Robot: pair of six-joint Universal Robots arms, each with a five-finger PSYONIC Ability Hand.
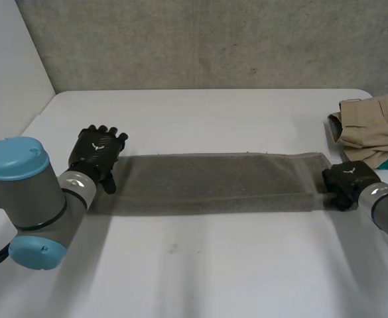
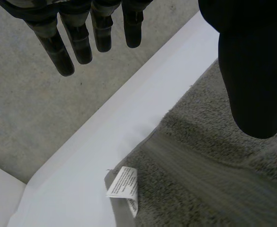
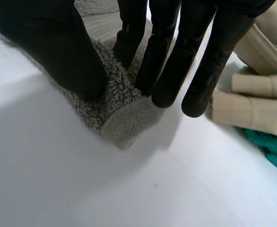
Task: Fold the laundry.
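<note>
Head camera looks down from behind and between the arms (image 1: 21, 192), across the table (image 1: 200, 265) toward a grey wall (image 1: 213, 40); wrist cameras peer close along the left robot hand (image 2: 254, 71) and right robot hand (image 3: 58, 47) at opposite ends of the towel (image 1: 213, 182), which all three views share

The left hand (image 2: 254, 61) comes in from the frame's edge, its fingers (image 2: 76, 42) straight and held well apart from the thumb, with nothing between them. The thumb hangs over a grey towel (image 2: 214, 179) that fills the corner of the frame beneath it. It may be touching the pile, but that is hard to tell. A woven band crosses the towel near its end. At the towel's corner a white label (image 2: 124, 183) lies partly on the white table (image 2: 105, 142). Beyond the table's edge, behind the fingers, is a grey wall (image 2: 34, 104).
</note>
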